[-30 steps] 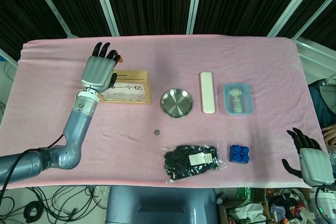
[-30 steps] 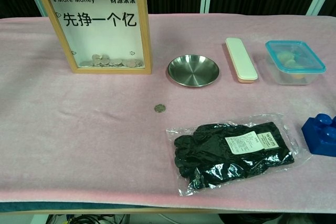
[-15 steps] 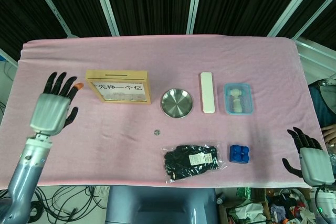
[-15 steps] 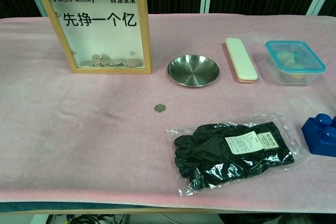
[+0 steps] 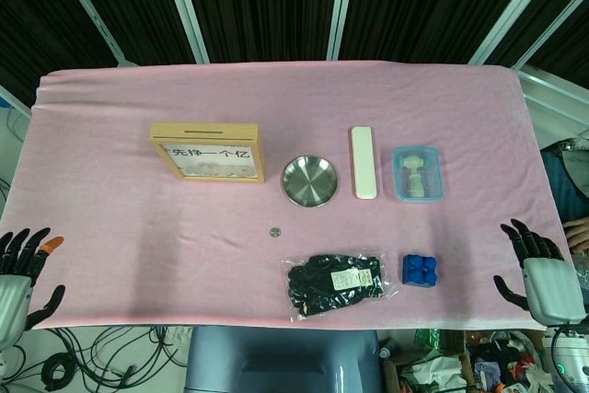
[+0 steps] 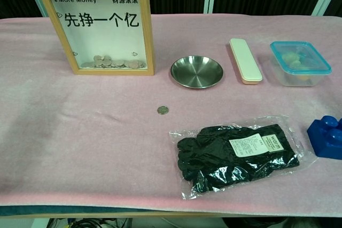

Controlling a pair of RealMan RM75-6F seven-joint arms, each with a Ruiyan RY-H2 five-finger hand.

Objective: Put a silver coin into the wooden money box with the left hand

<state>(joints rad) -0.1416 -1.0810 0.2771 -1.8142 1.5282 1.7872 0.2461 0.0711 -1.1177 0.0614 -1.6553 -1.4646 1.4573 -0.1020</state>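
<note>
On the pink-covered bench, the wooden money box stands upright toward the rear left, its glass front showing printed characters and a small heap of coins at the bottom. Just right of it sits a round steel dish, then a slim cream case lying lengthwise, then a clear food container with a blue rim with pale contents that cannot be made out clearly. A single silver coin lies flat on the cloth in front of the dish, apart from everything, between the dish and a plastic bag of black gloves nearer the front edge. Right of the gloves rests a blue building block.

Both hands are above the bench, seen only in the head view. The left hand hangs over the front left corner, fingers spread and holding nothing, well apart from the coin and the box. The right hand sits over the front right corner, fingers likewise apart and empty.
</note>
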